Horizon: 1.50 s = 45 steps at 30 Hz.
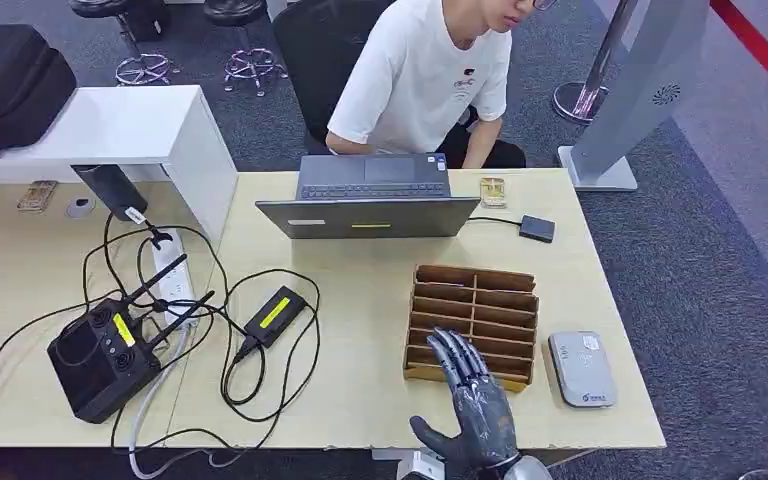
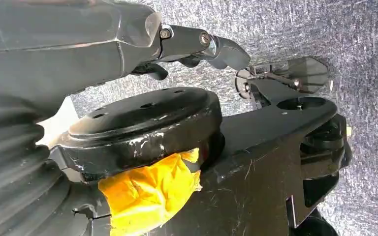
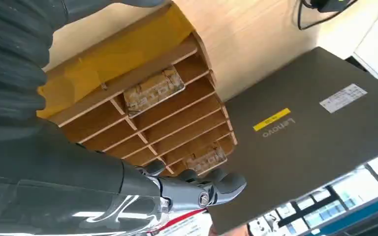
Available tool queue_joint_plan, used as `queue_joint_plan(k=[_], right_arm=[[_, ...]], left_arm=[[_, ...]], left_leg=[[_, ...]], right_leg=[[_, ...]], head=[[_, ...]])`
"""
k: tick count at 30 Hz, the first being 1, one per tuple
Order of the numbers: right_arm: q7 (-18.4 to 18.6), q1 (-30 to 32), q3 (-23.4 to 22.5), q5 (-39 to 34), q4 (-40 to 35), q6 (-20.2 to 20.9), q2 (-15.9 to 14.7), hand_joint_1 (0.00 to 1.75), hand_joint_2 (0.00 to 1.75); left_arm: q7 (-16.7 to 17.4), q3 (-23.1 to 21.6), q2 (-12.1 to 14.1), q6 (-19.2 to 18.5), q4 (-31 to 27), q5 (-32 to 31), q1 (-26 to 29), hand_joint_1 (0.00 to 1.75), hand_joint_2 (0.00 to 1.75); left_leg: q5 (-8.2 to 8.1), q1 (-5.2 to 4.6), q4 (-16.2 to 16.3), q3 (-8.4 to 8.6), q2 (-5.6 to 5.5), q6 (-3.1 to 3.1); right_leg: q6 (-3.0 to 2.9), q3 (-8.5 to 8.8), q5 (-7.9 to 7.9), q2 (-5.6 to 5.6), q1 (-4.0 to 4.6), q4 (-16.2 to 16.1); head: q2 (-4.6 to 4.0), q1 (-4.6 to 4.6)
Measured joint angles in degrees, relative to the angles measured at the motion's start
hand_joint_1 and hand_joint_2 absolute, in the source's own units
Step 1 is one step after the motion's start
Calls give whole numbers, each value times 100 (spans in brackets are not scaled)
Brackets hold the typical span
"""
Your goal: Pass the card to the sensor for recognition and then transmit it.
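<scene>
Fingers [image 1: 457, 352] spread and straight, holding nothing, reaching over the near edge of the rack [image 1: 472, 322] at lower centre of the head view. Right hand [image 1: 472, 400] palm down behind them. Left hand [image 2: 192, 46] hanging by the body, fingers only slightly bent, nothing between them. Cards in the rack: one [image 3: 152, 91] in the near end slot, another [image 3: 204, 158] in the far end slot. Standing on edge, long axis along the slot, lengthwise across the rack. Best done, probably, by lowering onto one card's top edge, pinching across its thin faces, lifting straight out, then carrying to the sensor [image 1: 581, 368] just right of the rack.
</scene>
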Motion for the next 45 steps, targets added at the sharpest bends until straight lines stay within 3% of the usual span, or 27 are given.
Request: queue_joint_plan(k=[10,22,45], right_arm=[[146,-30,-37,21,288,-140,35,0,175],[105,30,-584,243,491,-149,190,0,175],[-2,-264,-595,155,787,-122,476,0,175]], left_arm=[[7,-2,0,-11,0,-44,-2,0,175],[11,-2,0,-9,0,-79,-2,0,175],[11,-48,0,-55,0,-164,-7,0,175]], left_leg=[[0,0,0,1,0,0],[0,0,0,1,1,0],[0,0,0,1,0,0]], right_leg=[[0,0,0,0,0,0],[0,0,0,0,0,0],[0,0,0,0,0,0]], head=[[0,-2],[0,-2],[0,-2]])
